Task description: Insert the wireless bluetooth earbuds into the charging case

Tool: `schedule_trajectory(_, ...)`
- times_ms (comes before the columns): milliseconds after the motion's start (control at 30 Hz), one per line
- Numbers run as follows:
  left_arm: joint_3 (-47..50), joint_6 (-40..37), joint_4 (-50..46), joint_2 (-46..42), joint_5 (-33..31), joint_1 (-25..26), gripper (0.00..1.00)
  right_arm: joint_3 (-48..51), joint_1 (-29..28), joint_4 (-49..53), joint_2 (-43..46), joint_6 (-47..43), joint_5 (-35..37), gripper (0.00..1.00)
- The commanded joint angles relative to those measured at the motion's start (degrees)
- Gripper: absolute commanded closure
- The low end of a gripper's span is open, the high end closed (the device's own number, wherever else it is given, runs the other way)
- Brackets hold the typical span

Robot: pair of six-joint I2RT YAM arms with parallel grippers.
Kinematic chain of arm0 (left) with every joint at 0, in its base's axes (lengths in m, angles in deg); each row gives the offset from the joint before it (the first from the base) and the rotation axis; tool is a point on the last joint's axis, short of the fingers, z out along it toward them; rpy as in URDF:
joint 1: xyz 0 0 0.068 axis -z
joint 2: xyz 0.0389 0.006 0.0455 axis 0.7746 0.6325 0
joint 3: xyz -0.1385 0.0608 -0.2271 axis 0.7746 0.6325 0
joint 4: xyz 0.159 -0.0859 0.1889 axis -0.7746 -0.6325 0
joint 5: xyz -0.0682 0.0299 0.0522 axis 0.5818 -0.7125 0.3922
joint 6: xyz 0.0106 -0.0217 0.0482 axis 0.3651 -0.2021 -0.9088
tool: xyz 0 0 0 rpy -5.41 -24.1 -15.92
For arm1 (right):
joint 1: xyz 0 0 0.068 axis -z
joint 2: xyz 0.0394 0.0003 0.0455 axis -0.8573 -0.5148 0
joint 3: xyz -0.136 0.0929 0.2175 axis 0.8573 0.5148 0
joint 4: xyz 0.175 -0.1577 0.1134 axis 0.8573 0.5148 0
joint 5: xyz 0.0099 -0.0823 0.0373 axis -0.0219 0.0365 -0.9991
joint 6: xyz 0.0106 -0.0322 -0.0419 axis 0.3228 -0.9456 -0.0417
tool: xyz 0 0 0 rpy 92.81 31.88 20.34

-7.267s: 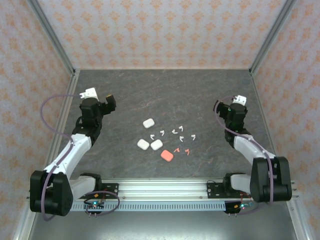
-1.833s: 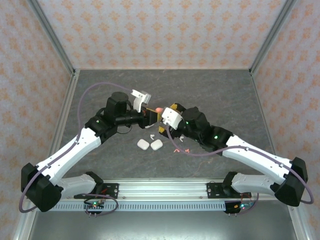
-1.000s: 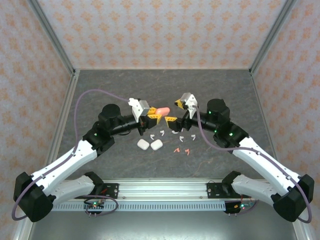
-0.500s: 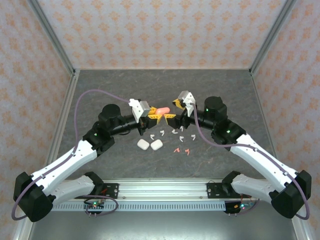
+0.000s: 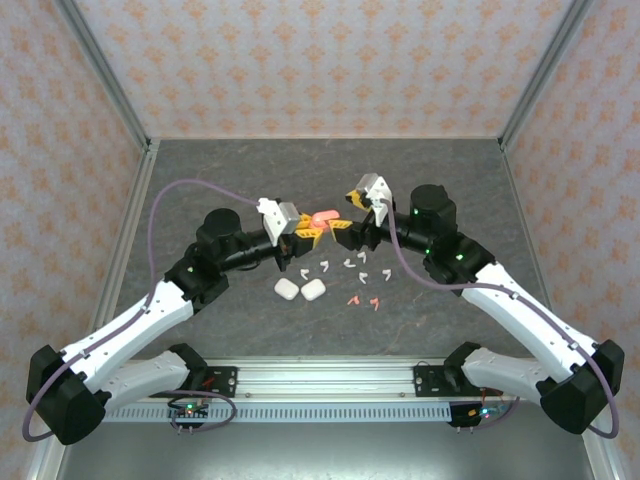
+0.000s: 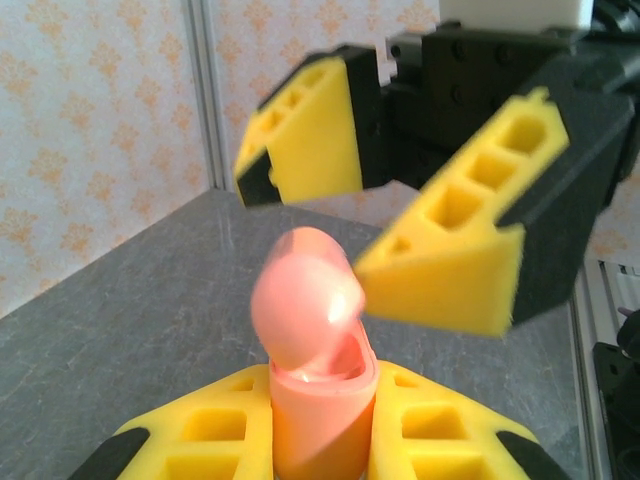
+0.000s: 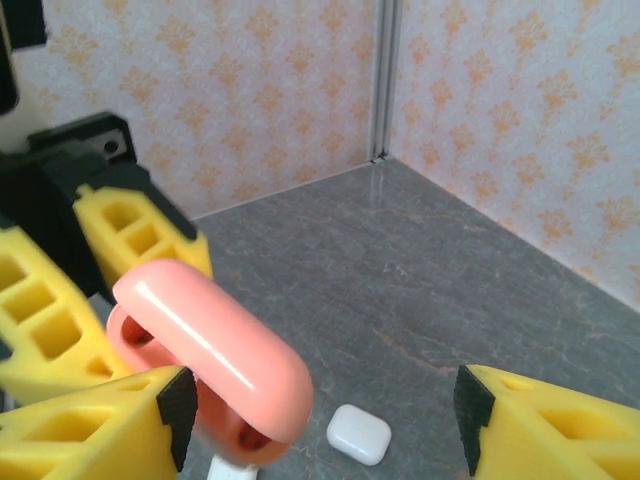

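Observation:
My left gripper (image 5: 308, 233) is shut on the coral charging case (image 5: 322, 217) and holds it up above the table. In the left wrist view the case (image 6: 320, 400) stands upright between my yellow fingers (image 6: 200, 445), with its lid (image 6: 303, 300) swung up and blurred. My right gripper (image 5: 346, 226) is open right beside it. Its left finger (image 7: 85, 430) sits against the lid (image 7: 215, 340), which is between the open jaws. White earbuds (image 5: 349, 263) and two coral earbuds (image 5: 352, 299) lie on the table below.
Two white cases (image 5: 287, 289) (image 5: 313, 290) lie side by side in front of the earbuds. Another white case (image 7: 358, 433) rests on the table under the grippers. Patterned walls with metal posts (image 5: 108, 75) close in the dark table (image 5: 420, 180).
My right gripper has moved left up to the coral case, with its jaws a little narrower. The case's lid has come up. The left arm has moved right and up.

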Motion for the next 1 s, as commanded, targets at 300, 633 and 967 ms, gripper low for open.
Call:
schedule_trajectory(300, -0.4, -1.6, -0.9, -1.4, 0.6, 0.6, 1.00, -3.3, 0.5, 0.3, 0.4, -1.1, 0.7, 0.30)
schedule_trajectory(633, 4.2, -1.2, 0.5, -4.3, -5.1, 0.6, 1.00, -5.5, 0.4, 13.3, 5.2, 8.8, 8.0, 0.31)
schedule_trajectory(967, 10.5, 0.5, 0.5, -9.4, -9.4, 0.6, 1.00, -0.2, 0.5, 29.7, 6.2, 25.1, 19.3, 0.40)
